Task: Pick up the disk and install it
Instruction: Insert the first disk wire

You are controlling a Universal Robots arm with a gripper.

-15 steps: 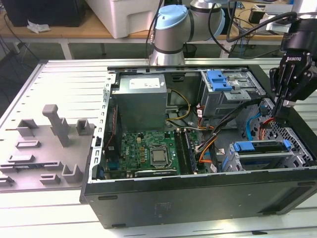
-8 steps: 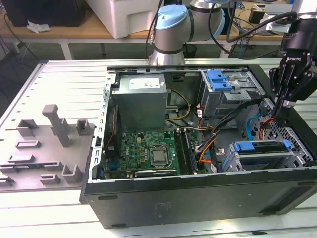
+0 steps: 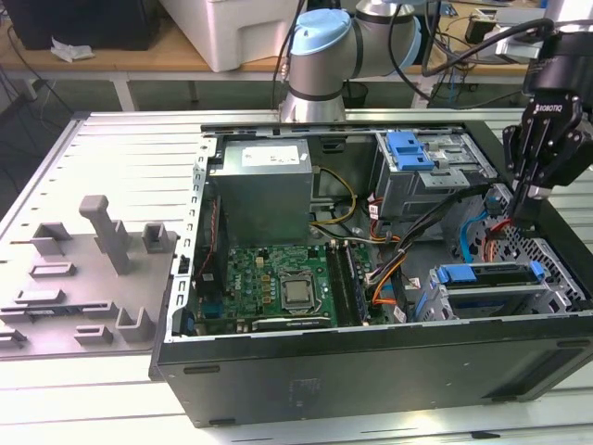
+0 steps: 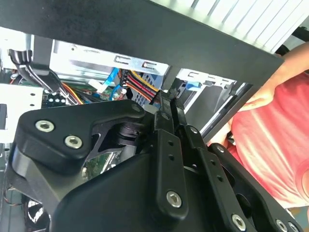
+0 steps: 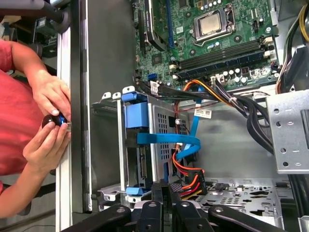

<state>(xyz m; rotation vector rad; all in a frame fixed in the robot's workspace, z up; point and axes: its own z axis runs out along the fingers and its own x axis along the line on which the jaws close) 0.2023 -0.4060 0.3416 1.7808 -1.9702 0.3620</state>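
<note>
This is a robotics lab. A silver robot arm with pale blue joint caps [image 3: 320, 56] and a black pincer [image 3: 522, 206] reaches over an open black desktop computer case [image 3: 371, 380], whose green circuit board [image 3: 278, 278] is exposed, on a ribbed grey metal desk [image 3: 120, 148]. Beside the case lies a grey plate with raised holder blocks [image 3: 83, 278], and behind runs a wooden desk [image 3: 139, 60] cluttered with loose cables [image 3: 459, 42] and equipment.

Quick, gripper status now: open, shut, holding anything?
Gripper: nearly shut, fingers closed on something thin, tips beside the red cables.
</note>
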